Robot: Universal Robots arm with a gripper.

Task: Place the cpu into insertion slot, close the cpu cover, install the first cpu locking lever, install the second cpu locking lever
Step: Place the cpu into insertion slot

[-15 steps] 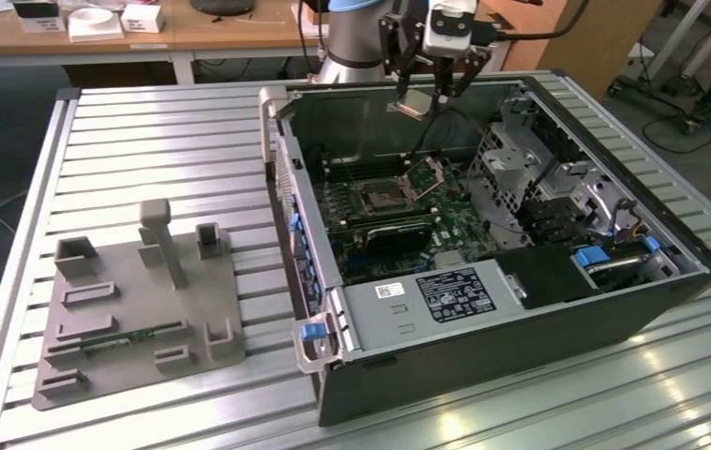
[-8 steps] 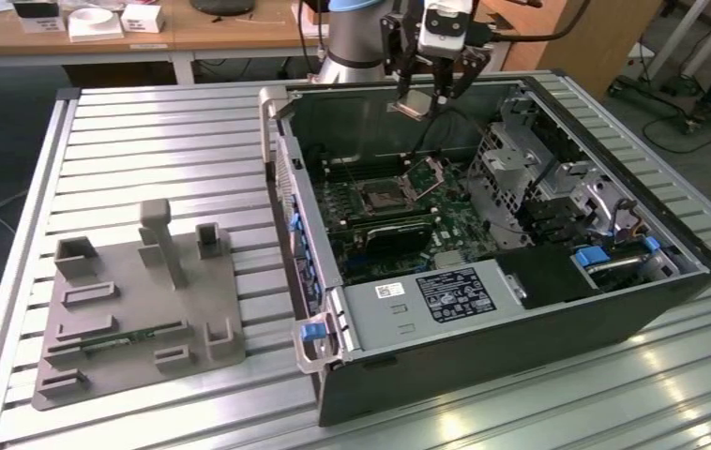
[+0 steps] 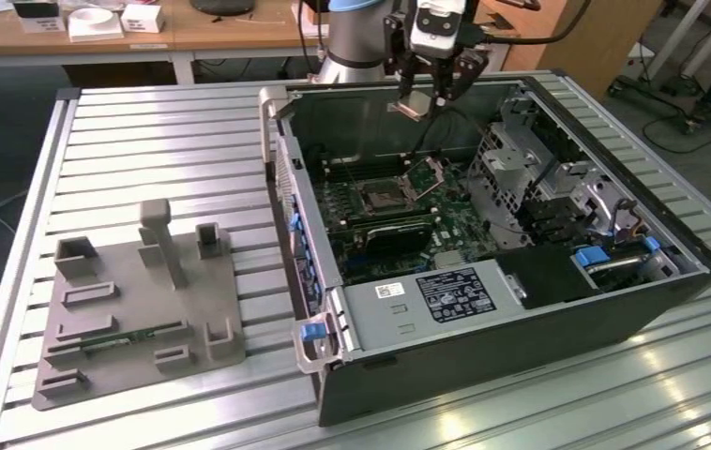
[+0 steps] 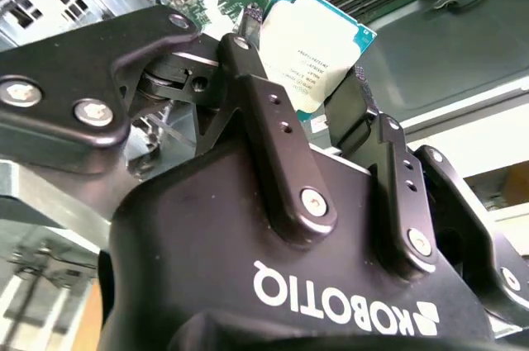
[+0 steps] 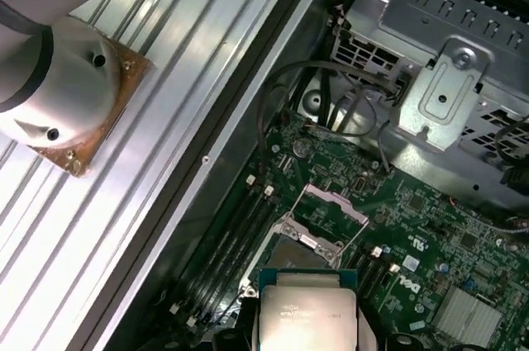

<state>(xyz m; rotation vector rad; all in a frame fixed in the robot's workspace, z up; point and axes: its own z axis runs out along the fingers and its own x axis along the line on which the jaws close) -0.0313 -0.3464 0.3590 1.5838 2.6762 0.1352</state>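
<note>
The cpu point(image 3: 412, 105) hangs in the air over the open case point(image 3: 493, 361), not yet in its seat. The hand point(image 3: 422, 99) pinches it by two opposite edges, so both flat faces stay free. In the second wrist view the black fingers point(image 4: 248, 66) are pressed onto the chip's point(image 4: 318, 41) green rim, with its printed metal top turned toward that camera. I take the edge grip as a way to keep the pads off the underside and to let the chip go down flat.

In the exterior view the slot point(image 3: 378, 197) lies at about 6 o'clock from the chip, well apart from it. In the first wrist view the chip point(image 5: 307, 314) lies close to the socket point(image 5: 293, 253), so the two look roughly lined up. Height remains between them.

The cover point(image 3: 430, 172) stands tilted up at about 2 o'clock from the slot, hinged back so the opening is clear to take the chip. The first wrist view shows the same frame point(image 5: 329, 217) raised over the green board point(image 5: 430, 235).

The case lies on its side on the slatted desk point(image 3: 168, 150), its open side facing up, which gives the arm a straight way down. A grey fixture point(image 3: 130, 300) sits at about 8 o'clock from the slot, well clear of the work.
</note>
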